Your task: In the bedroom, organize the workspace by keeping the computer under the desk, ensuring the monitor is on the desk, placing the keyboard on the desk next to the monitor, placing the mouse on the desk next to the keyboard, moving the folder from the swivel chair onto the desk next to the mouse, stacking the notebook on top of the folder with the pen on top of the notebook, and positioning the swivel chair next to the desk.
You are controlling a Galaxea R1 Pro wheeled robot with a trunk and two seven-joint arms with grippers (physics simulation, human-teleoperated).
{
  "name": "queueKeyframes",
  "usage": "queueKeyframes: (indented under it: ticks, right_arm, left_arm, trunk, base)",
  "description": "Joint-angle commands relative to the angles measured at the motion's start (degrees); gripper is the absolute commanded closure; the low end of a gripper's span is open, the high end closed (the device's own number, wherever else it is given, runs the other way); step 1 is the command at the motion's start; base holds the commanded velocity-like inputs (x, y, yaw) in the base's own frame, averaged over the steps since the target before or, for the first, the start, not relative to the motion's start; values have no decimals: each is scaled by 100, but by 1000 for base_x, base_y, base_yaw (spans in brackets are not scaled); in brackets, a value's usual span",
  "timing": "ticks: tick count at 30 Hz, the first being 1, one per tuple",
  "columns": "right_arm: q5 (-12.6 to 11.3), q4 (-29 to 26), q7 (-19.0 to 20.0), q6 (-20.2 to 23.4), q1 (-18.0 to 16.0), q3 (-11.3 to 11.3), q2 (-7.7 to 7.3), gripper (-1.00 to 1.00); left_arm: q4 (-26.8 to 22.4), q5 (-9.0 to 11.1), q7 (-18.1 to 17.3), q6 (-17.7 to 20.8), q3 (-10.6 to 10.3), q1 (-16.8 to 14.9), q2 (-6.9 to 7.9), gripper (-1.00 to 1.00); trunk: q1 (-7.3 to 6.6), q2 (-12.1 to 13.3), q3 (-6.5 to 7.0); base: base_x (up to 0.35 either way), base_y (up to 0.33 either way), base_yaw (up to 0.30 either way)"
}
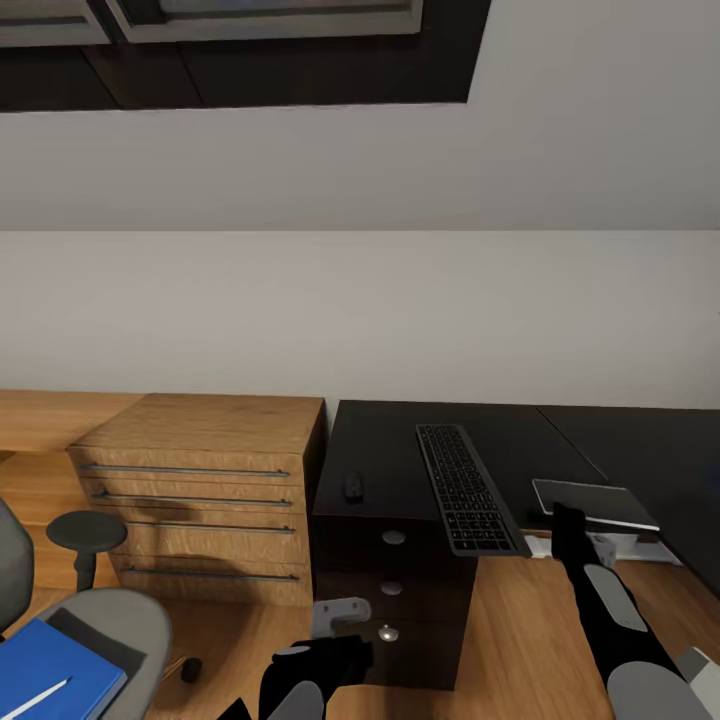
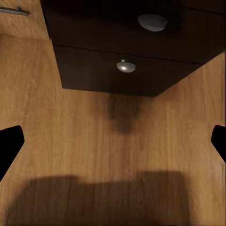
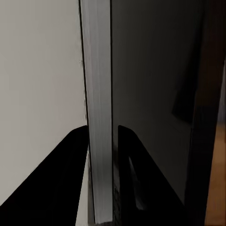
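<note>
The desk (image 1: 400, 470) stands ahead of me against the wall, with the wooden chest (image 1: 200, 500) touching its left side. On the desk, the keyboard (image 1: 466, 487) lies front to back near the middle, the mouse (image 1: 353, 487) to its left and apart from it. My right gripper (image 1: 566, 520) holds a flat slab (image 1: 594, 502) at the front edge, right of the keyboard. The swivel chair (image 1: 95, 625) sits at my lower left, carrying the folder (image 1: 50, 675) with the pen (image 1: 35, 698) on top.

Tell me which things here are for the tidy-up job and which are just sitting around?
For the job: desk, keyboard, mouse, swivel chair, blue flat item, pen, probably the gripped grey slab.

Just there: light-wood chest, wood floor.
</note>
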Motion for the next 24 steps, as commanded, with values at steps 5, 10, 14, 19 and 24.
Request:
queueKeyframes:
  ticks: [5, 10, 14, 19, 24]
  right_arm:
    - [-56, 64, 24, 18, -4, 5, -4, 100]
    - [-4, 80, 24, 19, -4, 9, -5, 100]
    - [122, 85, 22, 23, -4, 10, 1, 100]
    - [141, 85, 23, 24, -4, 10, -1, 100]
    - [145, 86, 28, 26, -4, 8, -4, 100]
  left_arm:
    - [-62, 29, 43, -16, -43, -8, 4, -100]
    - [-74, 29, 46, -122, -51, -7, 3, -100]
    - [-77, 29, 50, -175, -45, -8, 10, -100]
    - [-74, 29, 50, -181, -44, -8, 12, -100]
    - [-70, 29, 50, -182, -38, -8, 12, -100]
  trunk:
    - [65, -124, -60]
    - [175, -324, -150]
    - [263, -485, -222]
    - [373, -685, -311]
    - [483, -886, -401]
  base:
    - [-3, -2, 0]
    - [0, 0, 0]
    - [0, 0, 0]
    - [0, 0, 0]
    - [0, 0, 0]
